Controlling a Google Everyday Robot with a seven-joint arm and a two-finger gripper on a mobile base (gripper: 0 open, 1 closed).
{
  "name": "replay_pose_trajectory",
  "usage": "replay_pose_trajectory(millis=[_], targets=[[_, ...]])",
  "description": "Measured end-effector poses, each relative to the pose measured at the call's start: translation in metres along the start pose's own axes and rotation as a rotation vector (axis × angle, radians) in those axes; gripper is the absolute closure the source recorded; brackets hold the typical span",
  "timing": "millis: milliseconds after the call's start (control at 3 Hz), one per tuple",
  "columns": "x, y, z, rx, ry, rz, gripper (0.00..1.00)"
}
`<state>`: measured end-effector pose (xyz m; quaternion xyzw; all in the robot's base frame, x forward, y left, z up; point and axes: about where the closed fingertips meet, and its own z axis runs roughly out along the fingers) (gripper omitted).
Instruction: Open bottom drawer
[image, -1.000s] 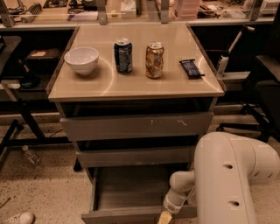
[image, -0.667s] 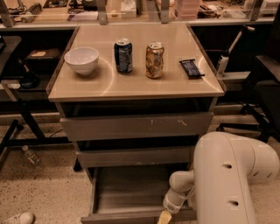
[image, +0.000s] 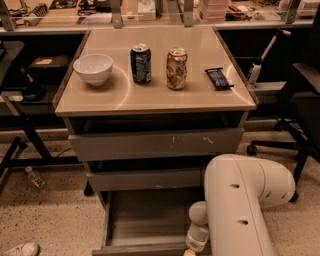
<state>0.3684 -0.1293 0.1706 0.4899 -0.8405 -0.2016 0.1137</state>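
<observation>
The bottom drawer (image: 150, 220) is the lowest and narrowest grey front of the cabinet. It stands pulled out toward me, and its shallow grey tray interior shows. Its front edge (image: 140, 248) lies at the bottom of the view. My white arm (image: 245, 205) comes in from the lower right. My gripper (image: 190, 250) hangs down at the right part of the drawer's front edge and is partly cut off by the bottom of the view. The mid-width front (image: 145, 179) and the widest front with white scratches (image: 155, 144) sit above it, both closed.
On the tan cabinet top (image: 155, 97) stand a white bowl (image: 93, 68), a blue can (image: 141, 63), a gold can (image: 176, 68) and a dark snack bar (image: 218, 78). An office chair (image: 300, 105) is at the right. A plastic bottle (image: 35, 177) and a shoe (image: 20, 249) lie on the floor at the left.
</observation>
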Motion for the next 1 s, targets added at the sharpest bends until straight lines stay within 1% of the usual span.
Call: replay_pose_trajectory(millis=[333,667,1000], targets=[[0.026,0.016,-0.006,0.001,-0.025,0.042,0.0],[0.029,0.02,-0.006,-0.002,-0.025,0.047,0.0],[0.047,0.043,-0.015,0.0,-0.048,0.068,0.0]])
